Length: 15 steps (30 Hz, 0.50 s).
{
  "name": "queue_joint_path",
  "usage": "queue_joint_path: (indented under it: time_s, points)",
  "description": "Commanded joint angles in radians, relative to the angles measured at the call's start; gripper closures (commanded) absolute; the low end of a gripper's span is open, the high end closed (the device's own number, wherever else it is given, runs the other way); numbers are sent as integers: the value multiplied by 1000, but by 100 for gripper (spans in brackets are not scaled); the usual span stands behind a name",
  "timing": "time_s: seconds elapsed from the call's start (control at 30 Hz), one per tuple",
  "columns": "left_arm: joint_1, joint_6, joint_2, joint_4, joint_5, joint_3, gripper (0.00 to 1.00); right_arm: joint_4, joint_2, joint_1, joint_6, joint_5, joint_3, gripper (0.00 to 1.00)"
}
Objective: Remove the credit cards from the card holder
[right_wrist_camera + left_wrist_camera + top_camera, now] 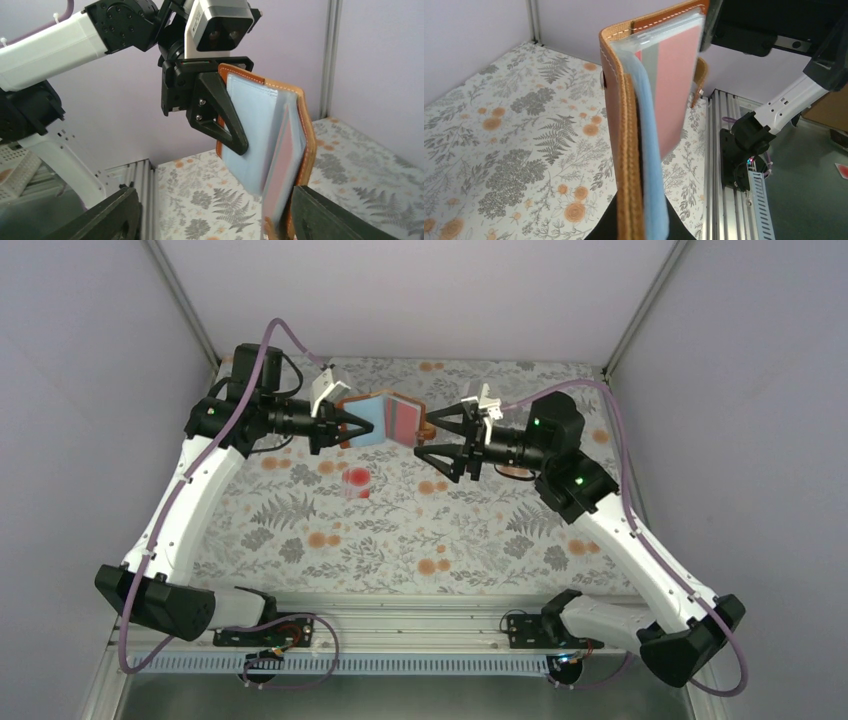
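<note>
- Left gripper (pixel 362 430): find it left of centre in the upper part of the overhead view. Its jaws are clamped together on the left cover of the card holder (pixel 385 418).
- Card holder: it hangs in the air at upper centre of the overhead view, opened like a booklet. It is above the table (pixel 480 530) and not touching it.
- Sleeves (pixel 368 422): the grey-blue plastic shows on the left half of the open holder. In the left wrist view the holder stands edge-on, its brown stitched edge running from bottom centre to the top.
- Red card (pixel 405 418): it sits inside a clear sleeve in the right half of the holder. In the left wrist view it shows right of centre, behind the plastic.
- Clear object (pixel 355 482): the small clear object with red inside stands on the table, just below the holder in the overhead frame and outside it.
- Closure tab (pixel 698 82): it projects from the holder's right cover, close to the right gripper.
- Right gripper (pixel 424 438): it sits just right of the holder in the overhead view, jaws wide apart and gripping nothing.
- Right gripper fingers (pixel 320 215): in the right wrist view the holder's lower corner stands just beside the right-hand finger at lower right. You cannot tell whether they touch.
</note>
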Motion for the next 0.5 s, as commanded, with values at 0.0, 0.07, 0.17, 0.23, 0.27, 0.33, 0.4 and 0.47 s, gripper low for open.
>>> queue_joint_path:
  time_s: [0.0, 0.07, 0.17, 0.23, 0.27, 0.33, 0.4, 0.47]
  points:
    - [-1, 13, -8, 17, 53, 11, 98, 42, 18, -4, 25, -59, 25, 28]
    - [-1, 7, -4, 23, 58, 12, 98, 49, 24, -4, 33, -62, 18, 37]
    - [-3, -8, 0, 37, 58, 5, 98, 74, 41, -2, 55, -65, 6, 39]
    - [-4, -15, 2, 45, 57, -2, 98, 78, 59, 3, 61, -57, 9, 41]
    - [-5, -19, 4, 48, 59, -6, 98, 80, 67, 6, 64, -53, 9, 43]
    - [-4, -21, 5, 50, 68, -8, 98, 81, 83, 9, 65, -50, 14, 48]
    - [-5, -18, 5, 47, 76, -9, 98, 68, 95, 11, 58, -39, 27, 53]
    - [-5, -13, 3, 42, 78, -7, 98, 61, 91, 10, 48, -23, 31, 59]
